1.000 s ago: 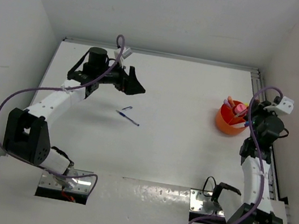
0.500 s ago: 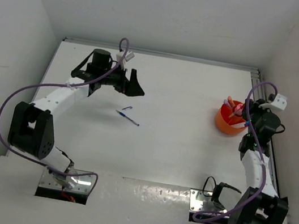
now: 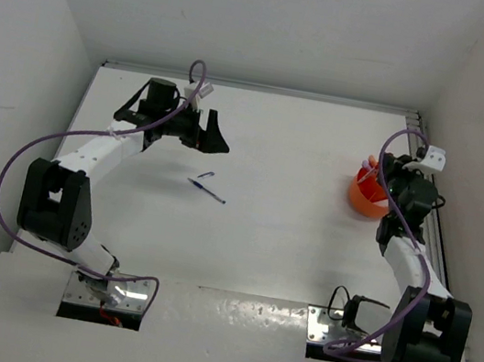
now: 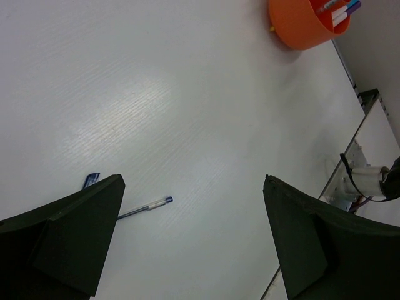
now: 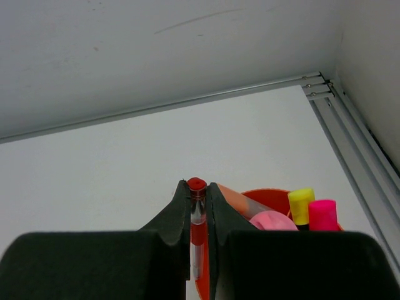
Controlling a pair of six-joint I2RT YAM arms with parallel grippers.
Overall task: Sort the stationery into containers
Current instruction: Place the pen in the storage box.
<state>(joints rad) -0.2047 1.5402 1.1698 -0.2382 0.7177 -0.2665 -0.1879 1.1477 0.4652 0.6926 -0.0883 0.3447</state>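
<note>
- The right gripper (image 5: 197,195) has its jaws pinched tight on a red pen (image 5: 197,215). The pen stands upright between the pads with its red end cap poking just above them.
- That upright hold makes sense. Point-down, the pen can slide straight in among what already stands in the orange bowl (image 5: 265,195).
- The bowl sits directly under and just beyond the jaws. A yellow marker (image 5: 302,204), a pink marker (image 5: 323,214) and a rounded pink cap (image 5: 273,222), likely the bottle, lean inside it.
- From above, the bowl sits near the table's (image 3: 302,154) far right edge, and the right wrist hangs over its rim. This reads as the release step, with the pen not yet let go.
- Over on the other side, the left gripper (image 4: 194,181) is spread wide open and holds nothing, tilted down toward the tabletop.
- Between and beneath its fingers lies a blue pen (image 4: 147,207), flat on the surface and well apart from the bowl.
- Just beside it is a small blue piece (image 4: 92,180), maybe a cap; it's too small to call.
- The open jaws look set up to straddle that blue pen. Thin and flat as it is, the pick will want the fingers brought right down to the surface.
</note>
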